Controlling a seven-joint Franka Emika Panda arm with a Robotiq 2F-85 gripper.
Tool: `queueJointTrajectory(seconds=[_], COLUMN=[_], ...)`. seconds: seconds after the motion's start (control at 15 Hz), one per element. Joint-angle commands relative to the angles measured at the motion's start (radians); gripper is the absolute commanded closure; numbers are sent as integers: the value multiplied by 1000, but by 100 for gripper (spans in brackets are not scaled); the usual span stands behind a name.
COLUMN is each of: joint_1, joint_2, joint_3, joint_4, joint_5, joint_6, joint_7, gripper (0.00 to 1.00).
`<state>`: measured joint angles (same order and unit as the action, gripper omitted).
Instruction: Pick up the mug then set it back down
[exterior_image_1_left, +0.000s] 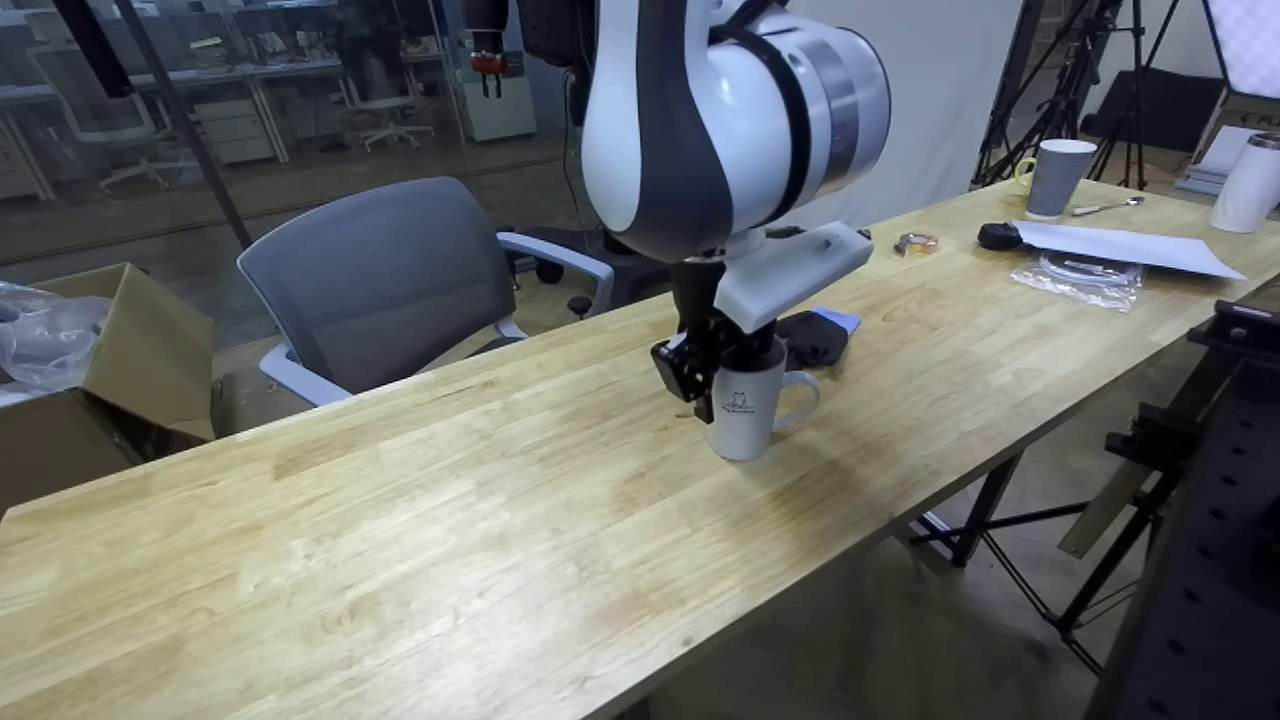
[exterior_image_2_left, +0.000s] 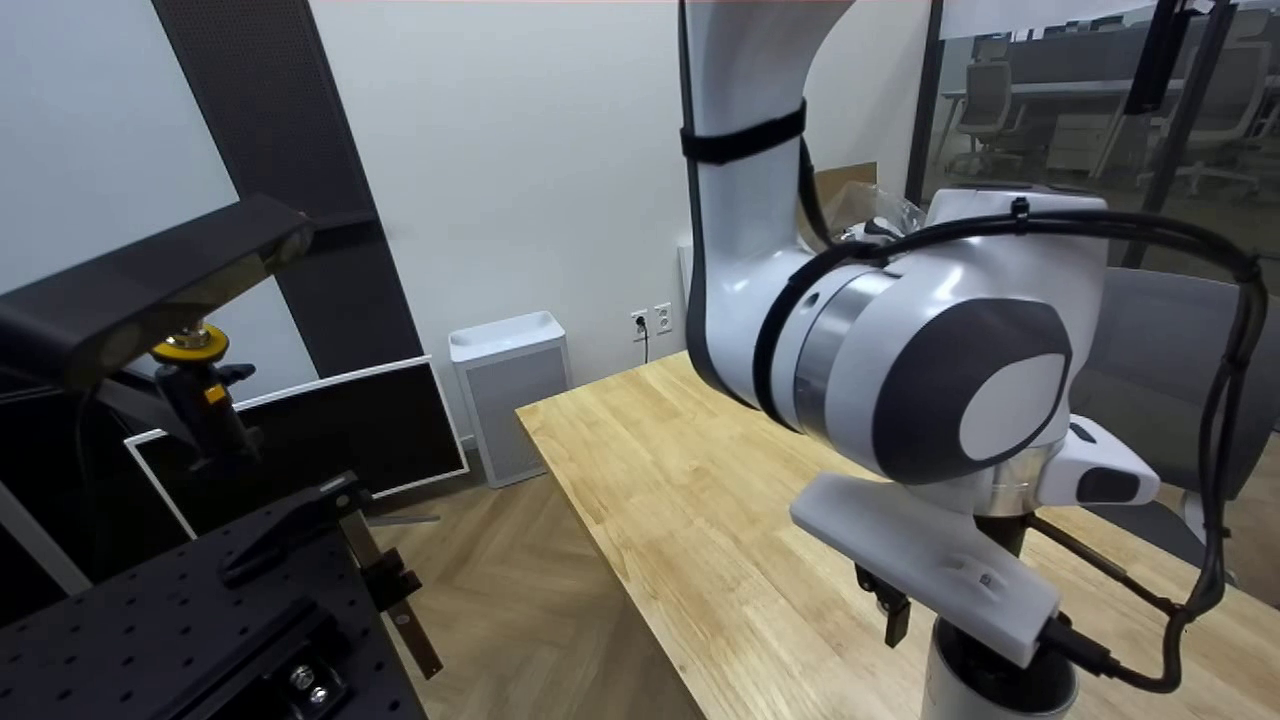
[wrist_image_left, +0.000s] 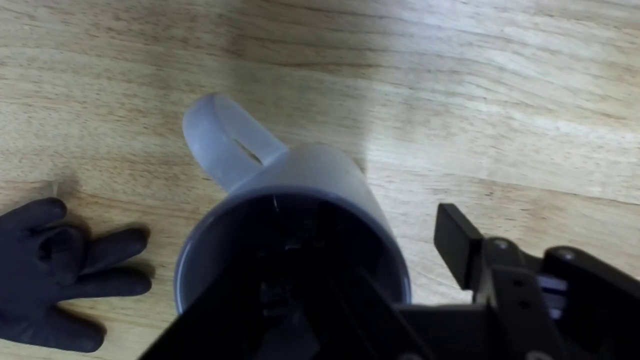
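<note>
Surroundings: pale wooden worktop (exterior_image_1_left: 420, 560). Nearest item to the mug (exterior_image_1_left: 742, 410) is a black glove (wrist_image_left: 35, 285), lying on the wood just beside it; its fingers spread toward the mug in the wrist view, a strip of worktop showing between. Farther off in an exterior view: small orange item (exterior_image_1_left: 916, 243), identity unclear; black object (exterior_image_1_left: 998, 237) at one end of a white sheet (exterior_image_1_left: 1130, 244), which partly covers a clear bag (exterior_image_1_left: 1122, 296) with coiled cable (exterior_image_1_left: 1085, 268); grey cup (exterior_image_1_left: 1062, 180) with yellow handle, spoon (exterior_image_1_left: 1107, 207) near it; white tumbler (exterior_image_1_left: 1245, 185). All well apart from the mug. Grey chair (exterior_image_1_left: 390, 270) along one long edge; cardboard box (exterior_image_1_left: 150, 350) beyond. In an exterior view the wrist mount (exterior_image_2_left: 930, 557) hides part of the mug's mouth, and the frame's lower edge crops the body.

Mug: white, upright on the worktop, dark print on its side. End effector (exterior_image_1_left: 722, 388): jaws apart, astride the mug wall, one finger down inside the mouth, one outside. Outer pad (wrist_image_left: 457, 245) clear of the wall in the wrist view. Inside too dark to tell whether the inner finger touches. Handle points away from the outer finger.
</note>
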<state>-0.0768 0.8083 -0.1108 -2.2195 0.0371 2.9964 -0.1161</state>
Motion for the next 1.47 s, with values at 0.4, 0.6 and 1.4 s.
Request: queueJointTrajectory(seconds=[0.4,0.6,1.4], joint_1=[-10,-15,15], joint_2=[6,7,-71], joint_3=[3,5,-14], joint_4=[35,39,63], joint_5=[-17,-16,-15], joint_6=[-8,-11,-86], joint_7=[35,34,73], gripper=[100,98,98])
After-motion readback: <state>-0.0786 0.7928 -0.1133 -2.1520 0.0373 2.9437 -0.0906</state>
